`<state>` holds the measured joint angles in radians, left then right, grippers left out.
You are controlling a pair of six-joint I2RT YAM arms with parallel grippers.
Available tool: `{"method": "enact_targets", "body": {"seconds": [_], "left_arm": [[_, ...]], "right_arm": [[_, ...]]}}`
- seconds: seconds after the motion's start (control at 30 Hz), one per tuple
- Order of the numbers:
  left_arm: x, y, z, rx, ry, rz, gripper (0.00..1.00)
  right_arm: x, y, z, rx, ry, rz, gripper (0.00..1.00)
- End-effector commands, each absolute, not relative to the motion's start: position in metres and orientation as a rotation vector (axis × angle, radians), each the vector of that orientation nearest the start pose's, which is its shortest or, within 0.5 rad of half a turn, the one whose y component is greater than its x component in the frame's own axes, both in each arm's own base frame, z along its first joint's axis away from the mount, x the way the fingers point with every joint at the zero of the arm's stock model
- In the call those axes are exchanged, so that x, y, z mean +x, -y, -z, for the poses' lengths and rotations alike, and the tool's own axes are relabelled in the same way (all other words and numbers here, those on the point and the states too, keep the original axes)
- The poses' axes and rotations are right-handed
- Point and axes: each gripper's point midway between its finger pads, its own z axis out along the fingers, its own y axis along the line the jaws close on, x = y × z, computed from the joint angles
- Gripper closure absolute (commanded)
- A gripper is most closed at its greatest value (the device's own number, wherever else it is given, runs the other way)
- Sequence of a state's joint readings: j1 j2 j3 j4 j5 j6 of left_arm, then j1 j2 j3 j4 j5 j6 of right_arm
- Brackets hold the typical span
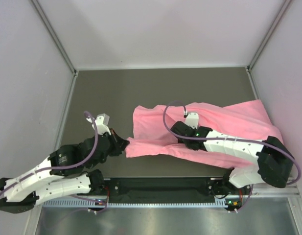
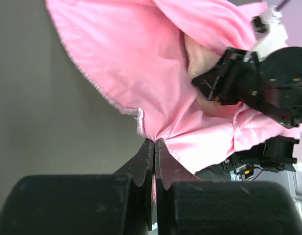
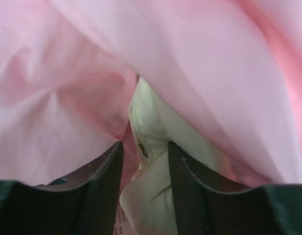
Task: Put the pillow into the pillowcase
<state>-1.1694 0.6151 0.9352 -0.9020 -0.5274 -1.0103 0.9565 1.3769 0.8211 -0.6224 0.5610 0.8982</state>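
Entry: pillow (image 3: 151, 117) mostly inside pillowcase (image 1: 155, 122).
My left hand (image 2: 154, 147) clenches the pillowcase edge; right hand (image 3: 144, 147) straddles the pillow end, pillow straight ahead; grasp: cannot tell.

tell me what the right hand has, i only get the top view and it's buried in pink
observer: right wrist view shows a fold of the cream pillow lying between the parted fingers of the right hand, with the pillowcase draped over it.
operator: and the other arm, gripping or just touching
observer: gripping; left wrist view shows the left hand shut on the pillowcase's hemmed edge.
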Motion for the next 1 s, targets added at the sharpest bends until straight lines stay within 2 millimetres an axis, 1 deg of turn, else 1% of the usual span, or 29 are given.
{"method": "enact_targets", "body": {"seconds": [0.0,0.03,0.07,0.1,0.13,0.17,0.2,0.23,0.27,0.3,0.33,0.37,0.4,0.43,0.47,0.5,0.57,0.67,0.7,0.73,0.77,0.8,0.83,0.87,0.9,0.97], "left_arm": [[0.147,0.127,-0.250,-0.206,-2.085,0.572,1.00],[0.146,0.132,-0.245,-0.188,-2.101,0.578,1.00],[0.147,0.140,-0.237,-0.169,-2.116,0.582,1.00],[0.144,0.152,-0.225,-0.129,-2.163,0.580,1.00],[0.144,0.158,-0.219,-0.113,-2.182,0.579,1.00],[0.144,0.167,-0.209,-0.094,-2.199,0.580,1.00],[0.144,0.175,-0.200,-0.071,-2.225,0.573,1.00],[0.143,0.181,-0.194,-0.056,-2.244,0.581,1.00],[0.142,0.184,-0.185,-0.042,-2.260,0.575,1.00],[0.143,0.190,-0.184,-0.035,-2.258,0.594,1.00],[0.141,0.194,-0.179,-0.022,-2.273,0.603,1.00],[0.140,0.194,-0.170,-0.015,-2.288,0.590,1.00],[0.140,0.196,-0.168,-0.015,-2.290,0.596,1.00],[0.139,0.196,-0.164,-0.011,-2.297,0.590,1.00],[0.138,0.195,-0.158,-0.008,-2.308,0.586,1.00],[0.137,0.195,-0.156,-0.005,-2.309,0.586,1.00],[0.136,0.193,-0.153,-0.004,-2.314,0.587,1.00],[0.135,0.192,-0.153,0.002,-2.318,0.580,1.00],[0.135,0.191,-0.154,0.001,-2.317,0.578,1.00],[0.134,0.189,-0.154,0.004,-2.321,0.568,1.00],[0.134,0.188,-0.155,0.002,-2.320,0.566,1.00],[0.135,0.187,-0.157,0.001,-2.316,0.566,1.00],[0.135,0.186,-0.158,0.001,-2.313,0.567,1.00],[0.134,0.186,-0.159,0.001,-2.312,0.571,1.00],[0.134,0.187,-0.160,0.003,-2.310,0.583,1.00],[0.133,0.190,-0.163,0.010,-2.304,0.606,1.00]], "right_arm": [[0.201,-0.143,-0.071,0.039,-2.463,0.201,0.55],[0.202,-0.152,-0.077,0.022,-2.454,0.150,0.53],[0.203,-0.162,-0.085,-0.043,-2.439,0.101,0.51],[0.201,-0.183,-0.096,-0.089,-2.416,-0.021,0.45],[0.200,-0.191,-0.104,-0.105,-2.402,-0.066,0.41],[0.202,-0.200,-0.116,-0.132,-2.380,-0.110,0.38],[0.199,-0.212,-0.129,-0.162,-2.355,-0.192,0.33],[0.198,-0.216,-0.137,-0.175,-2.344,-0.226,0.30],[0.199,-0.221,-0.151,-0.182,-2.322,-0.261,0.29],[0.196,-0.221,-0.162,-0.192,-2.306,-0.293,0.27],[0.195,-0.218,-0.167,-0.195,-2.298,-0.285,0.26],[0.195,-0.214,-0.176,-0.174,-2.285,-0.283,0.25],[0.199,-0.204,-0.183,-0.134,-2.258,-0.248,0.25],[0.195,-0.191,-0.181,-0.133,-2.275,-0.188,0.25],[0.195,-0.185,-0.183,-0.109,-2.273,-0.165,0.24],[0.195,-0.177,-0.184,-0.100,-2.268,-0.135,0.24],[0.191,-0.172,-0.183,-0.105,-2.272,-0.134,0.24],[0.186,-0.175,-0.183,-0.107,-2.273,-0.197,0.24],[0.184,-0.175,-0.189,-0.103,-2.259,-0.243,0.23],[0.183,-0.177,-0.189,-0.123,-2.249,-0.268,0.22],[0.184,-0.185,-0.198,-0.122,-2.212,-0.339,0.20],[0.180,-0.193,-0.207,-0.142,-2.192,-0.430,0.11],[0.178,-0.200,-0.209,-0.194,-2.173,-0.472,0.06],[0.180,-0.214,-0.225,-0.204,-2.117,-0.570,0.01],[0.171,-0.230,-0.229,-0.283,-2.116,-0.666,0.00],[0.168,-0.250,-0.244,-0.368,-2.077,-0.743,0.00]]}}
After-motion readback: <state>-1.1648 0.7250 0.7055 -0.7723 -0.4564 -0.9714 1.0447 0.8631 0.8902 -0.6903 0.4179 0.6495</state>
